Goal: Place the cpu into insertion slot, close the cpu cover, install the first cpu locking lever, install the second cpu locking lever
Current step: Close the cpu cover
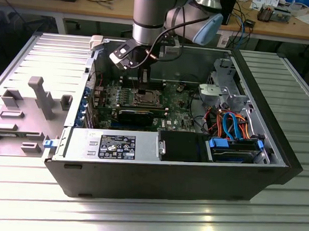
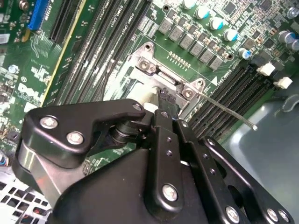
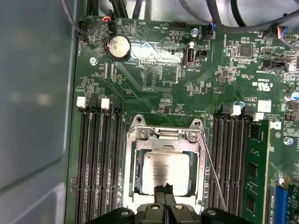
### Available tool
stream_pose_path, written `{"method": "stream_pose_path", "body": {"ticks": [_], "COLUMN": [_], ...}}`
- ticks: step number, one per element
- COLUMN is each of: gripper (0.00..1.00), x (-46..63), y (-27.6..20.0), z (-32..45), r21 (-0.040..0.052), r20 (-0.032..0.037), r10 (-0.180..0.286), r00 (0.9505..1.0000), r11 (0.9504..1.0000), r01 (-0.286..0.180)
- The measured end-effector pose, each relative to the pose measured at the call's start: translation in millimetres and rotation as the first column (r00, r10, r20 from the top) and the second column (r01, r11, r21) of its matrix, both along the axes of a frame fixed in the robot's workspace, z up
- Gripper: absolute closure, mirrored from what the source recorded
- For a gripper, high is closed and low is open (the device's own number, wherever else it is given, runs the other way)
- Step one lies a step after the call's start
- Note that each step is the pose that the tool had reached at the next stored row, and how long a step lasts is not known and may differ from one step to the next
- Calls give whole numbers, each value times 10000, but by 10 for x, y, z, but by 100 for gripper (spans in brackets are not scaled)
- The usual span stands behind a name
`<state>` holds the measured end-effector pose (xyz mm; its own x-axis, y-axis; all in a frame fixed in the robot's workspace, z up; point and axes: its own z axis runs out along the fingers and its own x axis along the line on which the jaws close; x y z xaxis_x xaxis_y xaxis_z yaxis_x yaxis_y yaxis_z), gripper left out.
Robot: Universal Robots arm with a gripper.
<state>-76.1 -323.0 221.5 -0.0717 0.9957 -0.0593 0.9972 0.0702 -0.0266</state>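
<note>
The cpu (image 3: pixel 163 165) lies flat in the insertion slot (image 1: pixel 145 98), its pale face showing through the window of the cpu cover (image 3: pixel 131 172). That silver cover lies down around the chip, hinged at its far edge. A thin wire locking lever (image 3: pixel 214 175) runs slantwise beside the socket, and its free end (image 2: pixel 229 110) sticks out above the board. My gripper (image 3: pixel 163 188) is shut with nothing seen between its fingers. Its tips hang just over the chip's near edge, and the gripper (image 2: pixel 166 99) hides part of the socket in the second wrist view. In the exterior view the gripper (image 1: pixel 144 88) reaches down into the case.
Rows of black memory slots (image 3: pixel 100 154) flank the socket, with a green module (image 3: pixel 256 163) on one side. A coin battery (image 3: pixel 117 46) sits further along the board. The grey case wall (image 3: pixel 32 93), a power supply (image 1: pixel 116 146) and a drive cage with cables (image 1: pixel 232 124) surround the board.
</note>
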Motion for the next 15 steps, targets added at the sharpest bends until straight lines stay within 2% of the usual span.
{"method": "stream_pose_path", "body": {"ticks": [2,4,5,15], "gripper": [89,89,89,89], "x": [33,137,155,177], "y": [0,0,0,0], "z": [9,9,9,9], "r21": [-2,-14,-15,-14], "r20": [-1,0,0,0], "r10": [0,0,1,0], "r00": [10000,10000,10000,10000], "r11": [10000,10000,10000,10000], "r01": [0,0,-1,0]}}
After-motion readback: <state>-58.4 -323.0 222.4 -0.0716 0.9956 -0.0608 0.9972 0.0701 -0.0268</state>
